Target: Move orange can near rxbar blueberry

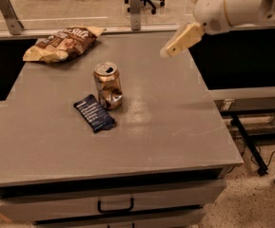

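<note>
The orange can stands upright near the middle of the bench, with its pull-tab top up and its dented side toward the camera. Just in front of it, toward the camera's left, lies the rxbar blueberry. The bar is flat with its white text up, and its far end is right at the foot of the can. Whether the 2 actually touch is hard to tell from this angle, but no bare bench shows between them. A brown-and-yellow chip bag lies well apart, at the far left corner.

The hand hangs in the air above the far right part of the bench, well clear of the can, and it holds nothing. 1 cream finger points down toward the bench. The other shows only in part at the top edge, and the 2 seem spread apart.

Judged from this, the task looks as good as done: the can sits beside the bar, upright and free of the hand. Nothing seems left to do with the can, and a nudge closer is hardly called for. The 1 risk I would name is that a dented can may tip if brushed.
</note>
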### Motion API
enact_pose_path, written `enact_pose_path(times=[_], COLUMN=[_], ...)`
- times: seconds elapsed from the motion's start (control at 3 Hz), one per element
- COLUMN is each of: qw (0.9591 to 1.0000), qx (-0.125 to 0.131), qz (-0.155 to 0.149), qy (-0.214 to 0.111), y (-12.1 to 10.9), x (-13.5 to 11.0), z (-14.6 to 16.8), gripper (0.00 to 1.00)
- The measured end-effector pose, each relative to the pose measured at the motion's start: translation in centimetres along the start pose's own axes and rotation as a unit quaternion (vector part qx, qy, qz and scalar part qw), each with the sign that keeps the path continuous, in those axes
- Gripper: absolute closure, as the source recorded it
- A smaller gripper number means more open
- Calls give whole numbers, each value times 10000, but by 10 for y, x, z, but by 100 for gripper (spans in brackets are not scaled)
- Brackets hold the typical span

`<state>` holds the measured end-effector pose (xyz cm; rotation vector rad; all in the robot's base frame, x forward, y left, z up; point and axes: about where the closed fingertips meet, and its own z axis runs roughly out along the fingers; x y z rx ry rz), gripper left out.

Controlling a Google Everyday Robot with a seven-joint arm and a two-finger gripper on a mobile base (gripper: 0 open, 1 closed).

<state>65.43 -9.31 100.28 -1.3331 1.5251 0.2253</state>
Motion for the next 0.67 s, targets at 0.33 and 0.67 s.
enact_pose_path(times=[0.33,0.67], qw=[9943,9925], qx=[882,1029], qz=[-600,-652], qy=[-33,-104], y=[-59,-70], x=[-52,-63], z=[-57,-69], gripper=[0,0])
